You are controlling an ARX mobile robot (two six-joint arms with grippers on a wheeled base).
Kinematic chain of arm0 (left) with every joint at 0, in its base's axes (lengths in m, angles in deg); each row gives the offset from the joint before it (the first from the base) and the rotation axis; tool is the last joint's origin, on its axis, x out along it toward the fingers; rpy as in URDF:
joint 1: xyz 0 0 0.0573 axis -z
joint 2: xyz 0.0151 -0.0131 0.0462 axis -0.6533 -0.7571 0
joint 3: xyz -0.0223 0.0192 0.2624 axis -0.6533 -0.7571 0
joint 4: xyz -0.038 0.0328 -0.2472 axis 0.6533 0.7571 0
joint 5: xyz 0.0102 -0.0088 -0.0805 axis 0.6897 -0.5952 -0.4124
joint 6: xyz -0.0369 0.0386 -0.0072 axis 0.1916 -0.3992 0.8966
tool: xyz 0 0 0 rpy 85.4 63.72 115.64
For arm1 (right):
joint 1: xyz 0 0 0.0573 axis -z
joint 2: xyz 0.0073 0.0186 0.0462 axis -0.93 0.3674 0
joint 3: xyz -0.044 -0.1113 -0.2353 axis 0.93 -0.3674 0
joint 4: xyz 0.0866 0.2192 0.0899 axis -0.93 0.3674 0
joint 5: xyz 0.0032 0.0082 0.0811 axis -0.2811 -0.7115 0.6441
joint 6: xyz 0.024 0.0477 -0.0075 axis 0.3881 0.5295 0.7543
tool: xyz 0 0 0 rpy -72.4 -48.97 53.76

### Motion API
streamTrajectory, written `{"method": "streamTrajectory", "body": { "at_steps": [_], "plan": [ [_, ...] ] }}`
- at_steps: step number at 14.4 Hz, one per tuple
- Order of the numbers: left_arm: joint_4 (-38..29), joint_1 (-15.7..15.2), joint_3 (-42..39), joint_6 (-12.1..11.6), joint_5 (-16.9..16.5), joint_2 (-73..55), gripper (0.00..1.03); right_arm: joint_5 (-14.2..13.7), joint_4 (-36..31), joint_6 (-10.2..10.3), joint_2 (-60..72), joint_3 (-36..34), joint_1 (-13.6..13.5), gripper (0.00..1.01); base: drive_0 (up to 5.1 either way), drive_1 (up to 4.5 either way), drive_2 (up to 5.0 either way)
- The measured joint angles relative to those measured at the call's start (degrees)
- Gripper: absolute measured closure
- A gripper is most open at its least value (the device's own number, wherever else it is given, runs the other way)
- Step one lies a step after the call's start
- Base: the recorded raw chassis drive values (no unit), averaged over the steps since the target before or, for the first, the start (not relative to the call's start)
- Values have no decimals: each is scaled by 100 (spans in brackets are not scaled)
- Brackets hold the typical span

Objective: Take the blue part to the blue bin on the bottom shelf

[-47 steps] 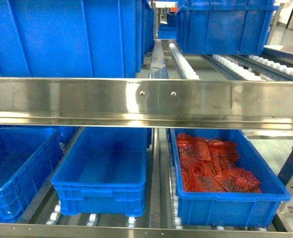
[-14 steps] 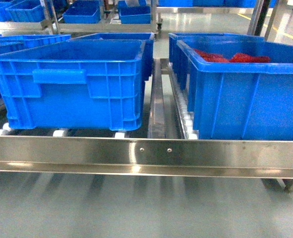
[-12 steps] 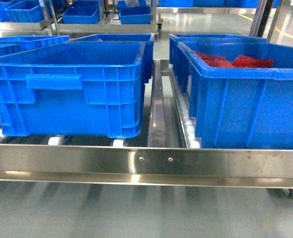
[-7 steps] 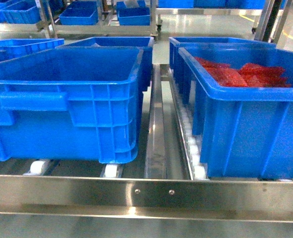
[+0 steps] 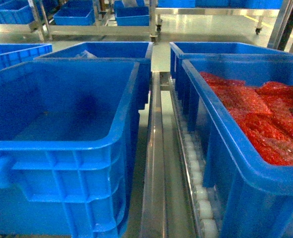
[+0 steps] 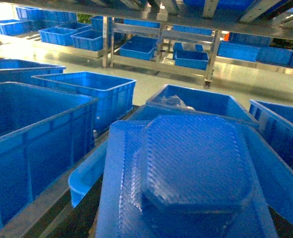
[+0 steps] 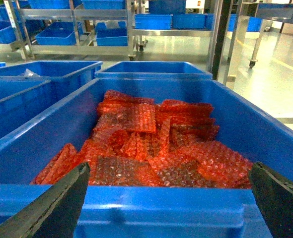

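Two changes in the head view over the last few seconds: the bottom shelf's [image 5: 164, 163] front rail, which crossed the frame a second ago, has dropped out at the lower edge, and the blue bin [image 5: 57, 148], then seen side-on, now shows its smooth, bare inside from above. Judgement: the robot has closed on the drop-off lane and the placing step can begin; nothing lies in the bin yet. The bin's long axis runs front to back along the steel divider [image 5: 153, 124]. Across the divider and a roller row [image 5: 198, 183] stands the red-packet crate [image 5: 221, 144], well filled. A like crate with a clear bag [image 5: 116, 49] sits touching or just behind the bin. The blue part [image 6: 196, 168] fills the left wrist view. It is a thick, smooth block with a faceted end, its broad face toward the camera and its long axis pointing away down the lane toward the bag crate. It hangs near the lens above a blue rim, which I take to be the bin's. The left end effector is hidden behind the part, so I cannot tell whether it grips, though the part's position suggests that it is carried. The right end effector [image 7: 167, 171] is spread wide and grasps nothing, its dark fingers [image 7: 62, 198] at the near wall of the red-packet crate.
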Motion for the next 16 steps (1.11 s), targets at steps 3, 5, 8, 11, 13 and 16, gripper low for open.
{"method": "streamTrajectory", "body": {
  "at_steps": [3, 5, 8, 11, 13, 16],
  "plan": [
    [9, 11, 0, 0, -13, -24, 60, 0, 4, 0, 0, 0, 0, 3, 0, 0, 0],
    [4, 11, 0, 0, -13, -22, 60, 0, 4, 0, 0, 0, 0, 3, 0, 0, 0],
    [4, 11, 0, 0, -13, -22, 60, 0, 7, 0, 0, 0, 0, 3, 0, 0, 0],
    [4, 11, 0, 0, -11, -22, 60, 0, 7, 0, 0, 0, 0, 3, 0, 0, 0],
    [4, 11, 0, 0, -13, -22, 60, 0, 7, 0, 0, 0, 0, 3, 0, 0, 0],
    [4, 11, 0, 0, -13, -22, 60, 0, 7, 0, 0, 0, 0, 3, 0, 0, 0]
  ]
}}
